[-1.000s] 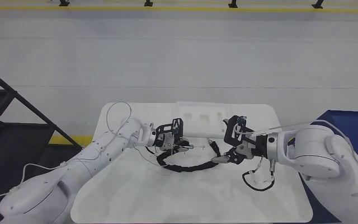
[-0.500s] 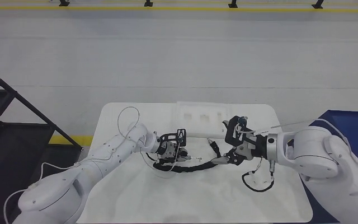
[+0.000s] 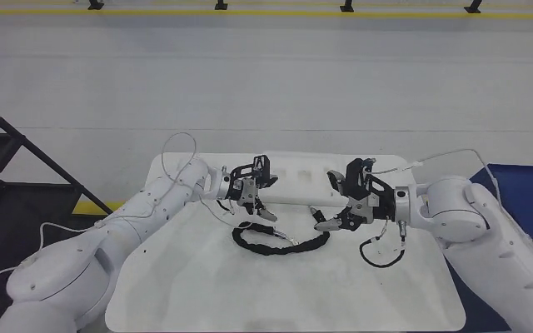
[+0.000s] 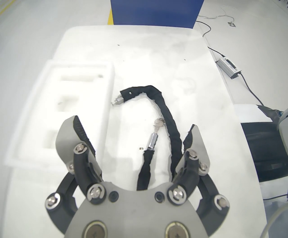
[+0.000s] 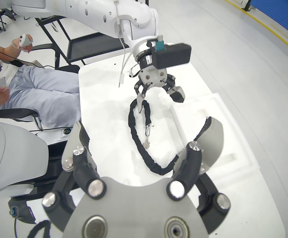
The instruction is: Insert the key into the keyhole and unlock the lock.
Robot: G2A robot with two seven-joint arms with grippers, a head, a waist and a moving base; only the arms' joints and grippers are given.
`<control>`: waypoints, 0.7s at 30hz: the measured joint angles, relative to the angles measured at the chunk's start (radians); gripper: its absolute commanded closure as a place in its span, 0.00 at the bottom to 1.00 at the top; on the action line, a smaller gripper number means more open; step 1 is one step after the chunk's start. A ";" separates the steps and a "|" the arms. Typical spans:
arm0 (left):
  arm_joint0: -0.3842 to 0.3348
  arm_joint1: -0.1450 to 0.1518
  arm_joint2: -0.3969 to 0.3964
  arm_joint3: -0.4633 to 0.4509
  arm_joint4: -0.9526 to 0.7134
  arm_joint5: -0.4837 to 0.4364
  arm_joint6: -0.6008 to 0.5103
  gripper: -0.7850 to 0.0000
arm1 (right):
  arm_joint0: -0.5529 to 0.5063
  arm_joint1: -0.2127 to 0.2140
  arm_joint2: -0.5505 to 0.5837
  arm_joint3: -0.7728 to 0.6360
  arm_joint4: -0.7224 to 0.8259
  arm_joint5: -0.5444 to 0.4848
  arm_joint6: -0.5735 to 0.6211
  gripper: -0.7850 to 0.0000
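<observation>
A black fabric-sleeved chain lock (image 3: pixel 275 246) lies in a curve on the white table (image 3: pixel 250 291). In the left wrist view the key (image 4: pixel 158 123) sits in the silver cylinder (image 4: pixel 152 140) at one end of the chain lock (image 4: pixel 167 117); the other end carries a silver pin (image 4: pixel 117 101). My left gripper (image 4: pixel 135 128) hovers open above the cylinder end, touching nothing. My right gripper (image 5: pixel 144 126) is open and holds nothing, above the pin end; its view shows the key (image 5: pixel 146 144), the chain lock (image 5: pixel 135 137) and the left gripper (image 5: pixel 159 99). From above, the left gripper (image 3: pixel 260 206) and right gripper (image 3: pixel 326 201) face each other.
A white foam tray (image 3: pixel 304 176) with shallow recesses lies at the table's far side, just behind both grippers. A loose black cable (image 3: pixel 379 256) hangs under the right arm. A blue panel (image 4: pixel 155 11) stands past the table's end.
My left gripper has opened and let go of the chain lock, then moved up a little. The chain with the key in its cylinder now lies flat on the table.
</observation>
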 measured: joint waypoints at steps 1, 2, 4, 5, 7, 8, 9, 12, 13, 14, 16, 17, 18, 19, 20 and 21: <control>-0.015 0.006 0.003 0.000 -0.008 0.000 0.017 0.00 | 0.016 -0.004 -0.007 0.022 -0.002 -0.020 -0.018 0.00; -0.031 0.012 0.007 0.002 -0.017 0.000 0.035 0.00 | 0.033 -0.009 -0.015 0.045 -0.005 -0.042 -0.034 0.00; -0.070 0.025 0.019 0.008 -0.034 0.000 0.063 0.00 | 0.074 -0.019 -0.033 0.101 -0.007 -0.094 -0.067 0.00; -0.087 0.030 0.024 0.007 -0.042 0.000 0.073 0.00 | 0.093 -0.024 -0.041 0.128 -0.008 -0.114 -0.079 0.00; -0.125 0.043 0.034 -0.004 -0.055 0.000 0.088 0.00 | 0.140 -0.036 -0.060 0.192 -0.007 -0.155 -0.102 0.00; -0.138 0.048 0.035 -0.011 -0.058 0.000 0.089 0.00 | 0.160 -0.041 -0.070 0.220 -0.006 -0.170 -0.108 0.00; -0.154 0.056 0.035 -0.020 -0.064 0.000 0.083 0.00 | 0.188 -0.048 -0.084 0.257 -0.003 -0.190 -0.113 0.00; -0.186 0.075 0.034 -0.037 -0.098 0.000 0.042 0.00 | 0.260 -0.065 -0.122 0.340 0.006 -0.237 -0.112 0.00; -0.195 0.081 0.034 -0.043 -0.112 0.000 0.024 0.00 | 0.282 -0.070 -0.134 0.361 0.008 -0.247 -0.109 0.00; -0.204 0.086 0.034 -0.048 -0.127 0.000 0.005 0.00 | 0.303 -0.075 -0.147 0.380 0.008 -0.250 -0.103 0.00; -0.223 0.099 0.034 -0.058 -0.171 0.000 -0.042 0.00 | 0.349 -0.085 -0.175 0.410 0.010 -0.250 -0.092 0.00; -0.232 0.104 0.034 -0.065 -0.195 0.000 -0.057 0.00 | 0.366 -0.089 -0.186 0.420 0.012 -0.250 -0.090 0.00; -0.243 0.111 0.034 -0.076 -0.226 0.000 -0.079 0.00 | 0.386 -0.093 -0.198 0.434 0.015 -0.249 -0.089 0.00; -0.250 0.117 0.034 -0.084 -0.248 0.000 -0.097 0.00 | 0.400 -0.096 -0.206 0.446 0.017 -0.249 -0.089 0.00; -0.257 0.124 0.034 -0.092 -0.271 0.000 -0.115 0.00 | 0.412 -0.098 -0.213 0.456 0.020 -0.249 -0.089 0.00; -0.265 0.132 0.034 -0.103 -0.302 0.000 -0.140 0.00 | 0.428 -0.100 -0.221 0.469 0.026 -0.249 -0.089 0.00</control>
